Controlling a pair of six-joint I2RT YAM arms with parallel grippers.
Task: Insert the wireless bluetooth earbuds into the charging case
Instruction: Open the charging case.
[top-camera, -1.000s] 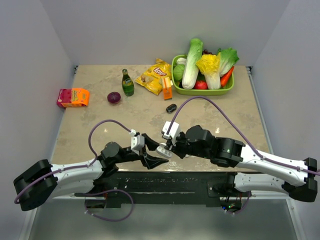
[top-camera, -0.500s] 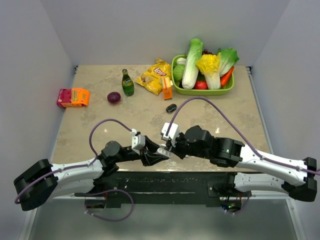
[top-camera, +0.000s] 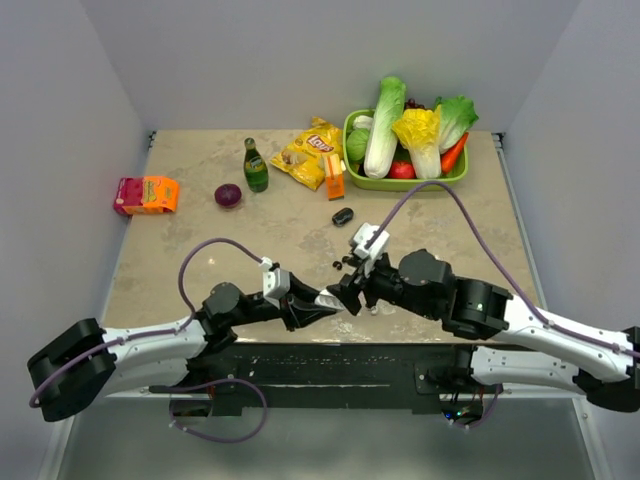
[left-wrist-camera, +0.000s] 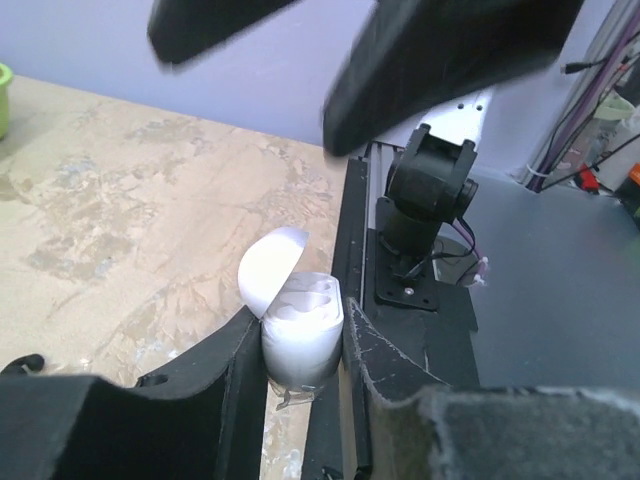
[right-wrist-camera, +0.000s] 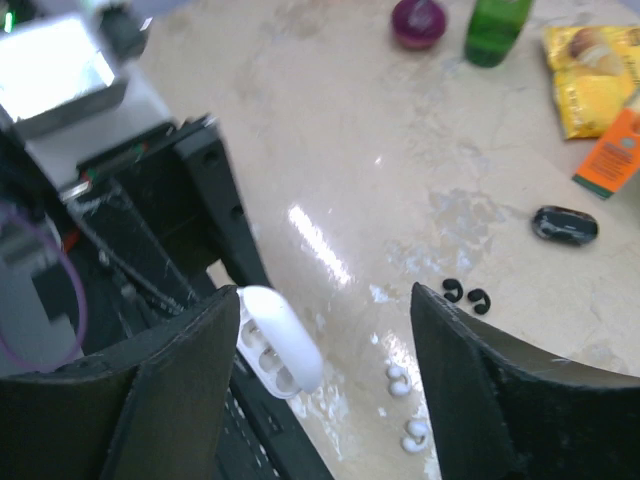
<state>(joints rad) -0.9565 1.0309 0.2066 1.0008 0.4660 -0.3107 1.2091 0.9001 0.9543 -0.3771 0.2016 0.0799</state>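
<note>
The white charging case (left-wrist-camera: 300, 330) stands with its lid flipped open and its sockets showing, near the table's front edge (top-camera: 328, 298). My left gripper (left-wrist-camera: 300, 316) is shut on its body, one finger on each side. My right gripper (right-wrist-camera: 325, 295) hangs open just above and to the right of the case (right-wrist-camera: 275, 345), with nothing between its fingers. Two white earbuds (right-wrist-camera: 398, 378) (right-wrist-camera: 414, 433) lie on the table beneath the right gripper. Two black earbuds (right-wrist-camera: 453, 290) (right-wrist-camera: 479, 300) lie a little farther back.
A small black oval case (top-camera: 342, 215) lies mid-table. Behind it are an orange box (top-camera: 333, 178), a chip bag (top-camera: 308, 155), a green bottle (top-camera: 255, 165) and a purple onion (top-camera: 228, 195). A green basket (top-camera: 405, 183) of vegetables is back right, a pink-orange box (top-camera: 146, 194) at left.
My left gripper has closed on the white case. The right gripper has opened, let the case go and moved up.
</note>
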